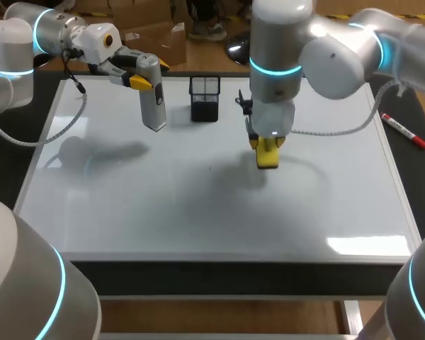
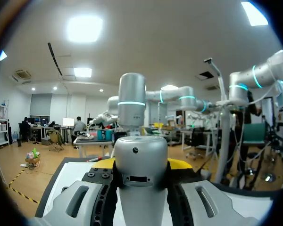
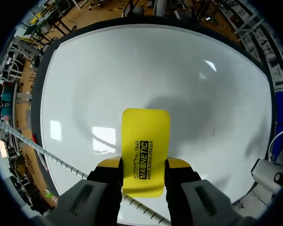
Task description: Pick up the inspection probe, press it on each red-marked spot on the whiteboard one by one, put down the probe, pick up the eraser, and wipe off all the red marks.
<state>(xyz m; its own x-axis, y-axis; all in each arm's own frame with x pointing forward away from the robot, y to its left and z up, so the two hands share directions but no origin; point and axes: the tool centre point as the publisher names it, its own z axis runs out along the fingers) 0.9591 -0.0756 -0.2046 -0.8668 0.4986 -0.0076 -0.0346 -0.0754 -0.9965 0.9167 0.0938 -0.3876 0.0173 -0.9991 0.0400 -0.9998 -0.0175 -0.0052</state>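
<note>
My left gripper (image 1: 139, 75) is shut on the grey inspection probe (image 1: 154, 100), holding it upright above the back left of the whiteboard (image 1: 163, 205). In the left wrist view the probe (image 2: 139, 165) fills the gap between the fingers of that gripper (image 2: 140, 165). My right gripper (image 1: 266, 143) points down over the board's middle, shut on the yellow eraser (image 1: 268, 154). The right wrist view shows the eraser (image 3: 145, 146) clamped in that gripper (image 3: 144, 167), reaching toward the whiteboard (image 3: 155, 66). It does not touch the surface. I see a small red mark on the board.
A black mesh pen holder (image 1: 205, 98) stands at the back of the board, between the two grippers. A red marker (image 1: 404, 131) lies on the table right of the board's edge. A spiral cable (image 3: 42, 153) runs beside the right gripper.
</note>
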